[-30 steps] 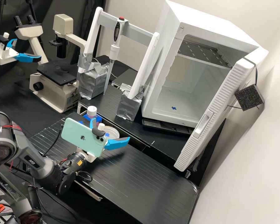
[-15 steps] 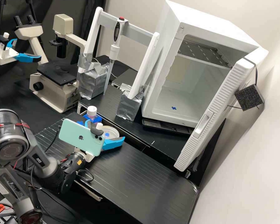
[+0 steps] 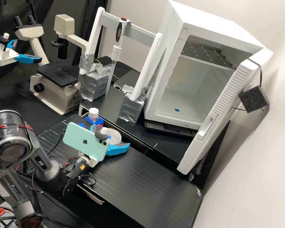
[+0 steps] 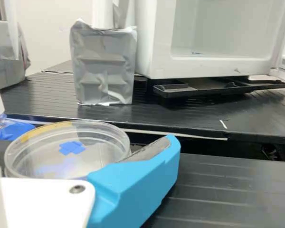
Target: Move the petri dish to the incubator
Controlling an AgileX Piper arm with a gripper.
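Tool [image 3: 110, 136] spread at the clear petri dish [image 4: 97, 151]; if I close off-centre, the lopsided push could skid it into the white-capped bottle [image 3: 93, 114].

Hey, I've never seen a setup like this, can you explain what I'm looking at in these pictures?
This is a jointed robot arm at a black bench. Its tool has two blue fingers, and a pale green phone is mounted by its wrist. The high view comes from a fixed camera looking down at a slant; the wrist view comes from a camera riding on the arm. On the bench are a clear round petri dish and a white-capped bottle. Behind them stands a white incubator, door open, with a microscope farther left in the high view. The fingers stand apart near the dish, so nothing looks held.
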